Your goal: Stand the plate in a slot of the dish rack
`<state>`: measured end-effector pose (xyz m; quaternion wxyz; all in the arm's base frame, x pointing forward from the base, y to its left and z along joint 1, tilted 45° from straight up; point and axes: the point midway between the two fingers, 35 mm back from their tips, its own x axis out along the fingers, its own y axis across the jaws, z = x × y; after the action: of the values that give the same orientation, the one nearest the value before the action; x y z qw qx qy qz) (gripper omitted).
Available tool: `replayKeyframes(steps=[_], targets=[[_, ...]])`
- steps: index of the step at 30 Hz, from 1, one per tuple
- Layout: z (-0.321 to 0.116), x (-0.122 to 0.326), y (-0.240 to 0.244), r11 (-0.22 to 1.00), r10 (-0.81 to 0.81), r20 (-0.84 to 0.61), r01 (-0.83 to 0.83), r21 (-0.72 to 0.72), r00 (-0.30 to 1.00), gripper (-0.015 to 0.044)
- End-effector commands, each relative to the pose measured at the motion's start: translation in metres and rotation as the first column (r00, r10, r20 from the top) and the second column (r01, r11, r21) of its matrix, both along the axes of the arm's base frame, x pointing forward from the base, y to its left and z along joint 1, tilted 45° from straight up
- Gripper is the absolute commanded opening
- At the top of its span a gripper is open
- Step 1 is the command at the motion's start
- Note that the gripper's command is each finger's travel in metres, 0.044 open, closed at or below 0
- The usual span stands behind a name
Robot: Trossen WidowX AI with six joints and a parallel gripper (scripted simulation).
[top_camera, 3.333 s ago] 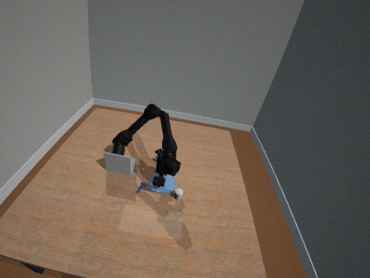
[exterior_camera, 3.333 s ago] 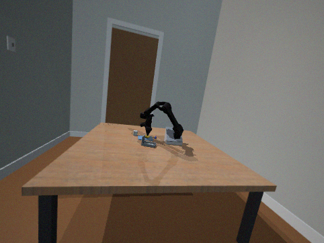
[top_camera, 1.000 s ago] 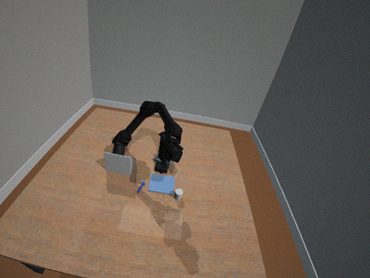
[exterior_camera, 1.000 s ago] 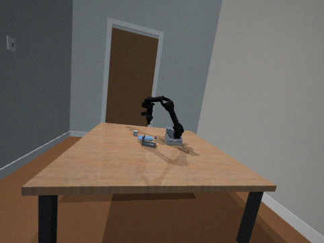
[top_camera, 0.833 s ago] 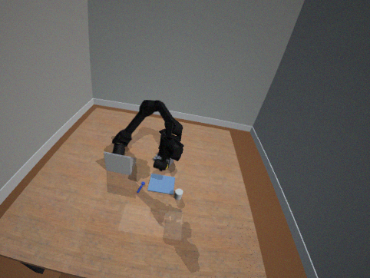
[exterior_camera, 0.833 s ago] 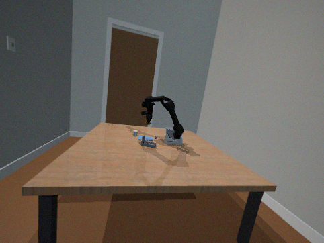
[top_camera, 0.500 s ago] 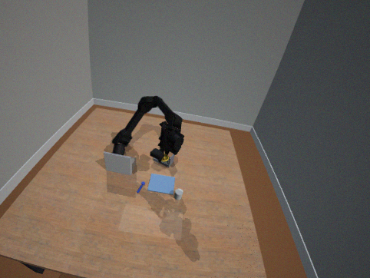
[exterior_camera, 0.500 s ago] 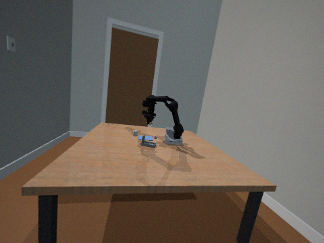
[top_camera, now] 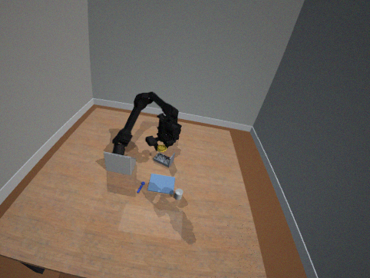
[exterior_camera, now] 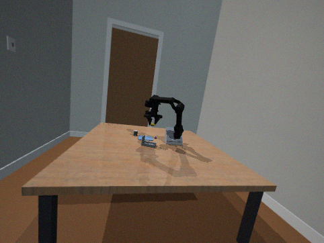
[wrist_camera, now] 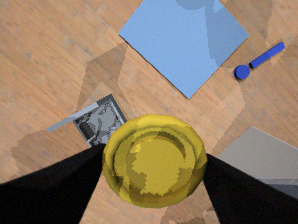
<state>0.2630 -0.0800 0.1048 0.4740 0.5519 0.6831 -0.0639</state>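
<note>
The yellow plate is held in the air, roughly flat, its round face toward the wrist camera. My gripper points down and is shut on the plate, with a black finger at each side of its rim. The small grey dish rack stands on the table with a raised panel at one side. In the wrist view it lies left of and above the plate, lower down, and the plate and left finger hide part of it. The plate is clear above the rack.
A blue mat lies near the rack. A white cup stands by the mat's corner. A blue spoon-like thing lies on its other side. The arm's grey base block is nearby.
</note>
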Motion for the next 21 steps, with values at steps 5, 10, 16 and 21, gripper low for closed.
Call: replayKeyframes(steps=[5, 10, 16, 21], targets=[[0.02, -0.018, 0.028, 0.981, -0.189, -0.193, 0.195, 0.01, 0.963, 0.0], [0.031, -0.029, 0.044, 0.949, -0.301, -0.308, 0.314, -0.007, 0.903, 0.0], [0.043, -0.045, 0.062, 0.894, -0.419, -0.437, 0.446, -0.046, 0.796, 0.0], [0.051, -0.059, 0.077, 0.835, -0.502, -0.534, 0.543, -0.092, 0.681, 0.0]])
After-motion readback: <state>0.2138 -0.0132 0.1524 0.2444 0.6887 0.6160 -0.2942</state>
